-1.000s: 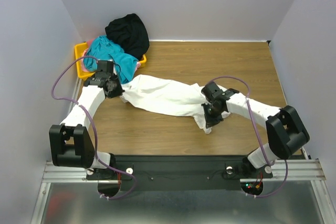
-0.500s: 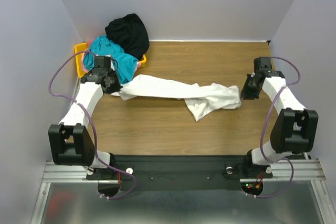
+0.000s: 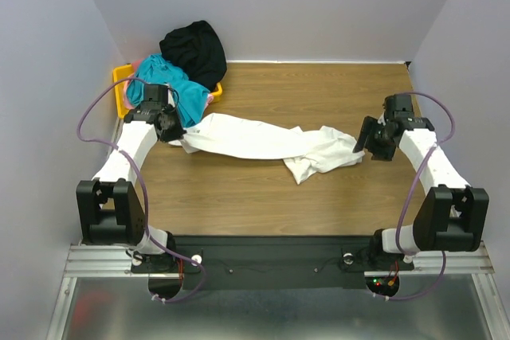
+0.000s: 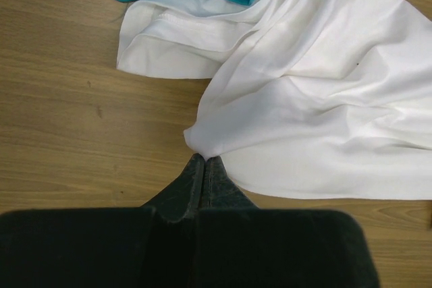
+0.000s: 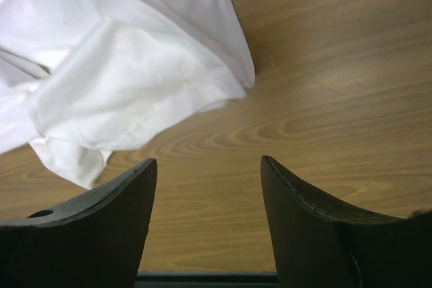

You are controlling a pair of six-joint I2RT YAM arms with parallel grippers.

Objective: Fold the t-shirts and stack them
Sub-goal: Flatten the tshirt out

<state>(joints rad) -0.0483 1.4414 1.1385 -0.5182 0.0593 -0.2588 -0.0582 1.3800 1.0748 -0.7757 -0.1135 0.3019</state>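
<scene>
Right gripper (image 5: pixel 206 166): let go since earlier, jaws apart, touching nothing. Left gripper (image 4: pixel 204 161): clamped on white t-shirt (image 3: pixel 255 139) edge. Shirt: rumpled strip stretched across table (image 3: pixel 319 93)

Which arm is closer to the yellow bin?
The left. The left arm ends right beside the yellow bin, jaws shut on the white shirt; the right arm is across the table by the shirt's other end.
</scene>
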